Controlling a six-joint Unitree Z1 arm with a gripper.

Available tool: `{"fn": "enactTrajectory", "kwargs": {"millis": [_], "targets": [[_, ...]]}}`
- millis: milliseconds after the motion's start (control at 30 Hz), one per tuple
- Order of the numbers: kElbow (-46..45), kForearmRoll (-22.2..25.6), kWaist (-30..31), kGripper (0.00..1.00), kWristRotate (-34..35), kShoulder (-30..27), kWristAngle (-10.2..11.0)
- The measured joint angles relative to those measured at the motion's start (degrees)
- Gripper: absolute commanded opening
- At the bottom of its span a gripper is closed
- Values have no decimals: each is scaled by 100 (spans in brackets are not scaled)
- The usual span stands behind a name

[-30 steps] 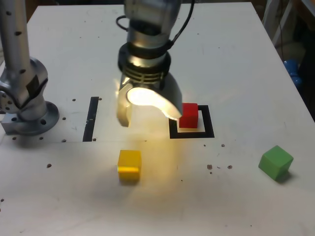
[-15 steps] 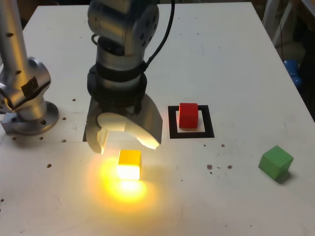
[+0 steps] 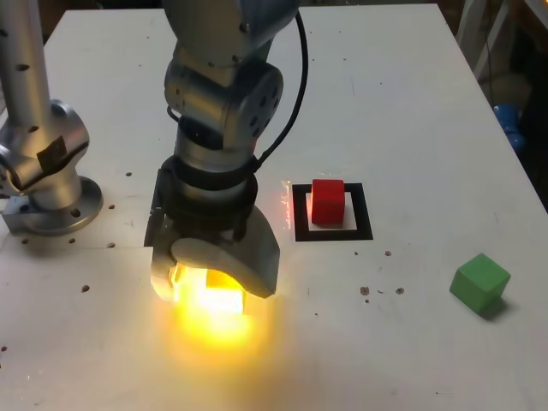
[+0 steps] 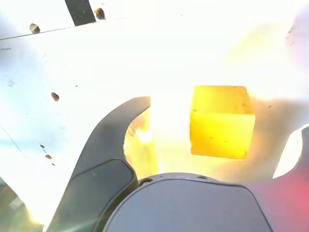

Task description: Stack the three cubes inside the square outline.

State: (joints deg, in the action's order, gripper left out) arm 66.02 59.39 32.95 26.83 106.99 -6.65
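My pincer [image 3: 214,276] hangs low over the white table [image 3: 411,103], pointing down near the table's front edge, with its two curved fingers [image 4: 113,145] spread wide and nothing held between them. The yellow cube [image 4: 221,121] sits on the table in the gap between the fingers, touching neither as far as I can tell; my wrist lamp floods it and the surface around it with a bright yellow glow, which washes out much of the wrist view. I read this wide stance as preparation to close on the yellow cube, since it is the nearest loose block. The red cube [image 3: 328,200] already rests inside the square outline [image 3: 360,229] of thick black tape, near the middle of the table, so it looks like the base of the stack. The green cube [image 3: 479,282] lies well apart, toward the front corner on the exterior view's right, tilted at an angle to the table's edges and untouched. A thin black strip [image 4: 80,11] of tape lies on the table just behind my pincer. The arm's base [image 3: 47,184] stands near the edge on the exterior view's left.
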Motion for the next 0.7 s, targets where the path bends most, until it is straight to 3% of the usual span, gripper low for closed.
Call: {"fn": "enactTrajectory", "kwargs": {"millis": [200, 500, 700], "targets": [[-90, -240, -9, 78, -40, 163, -47], [-120, -423, -9, 34, -31, 203, 49], [-126, -455, -9, 30, -27, 203, 113]]}}
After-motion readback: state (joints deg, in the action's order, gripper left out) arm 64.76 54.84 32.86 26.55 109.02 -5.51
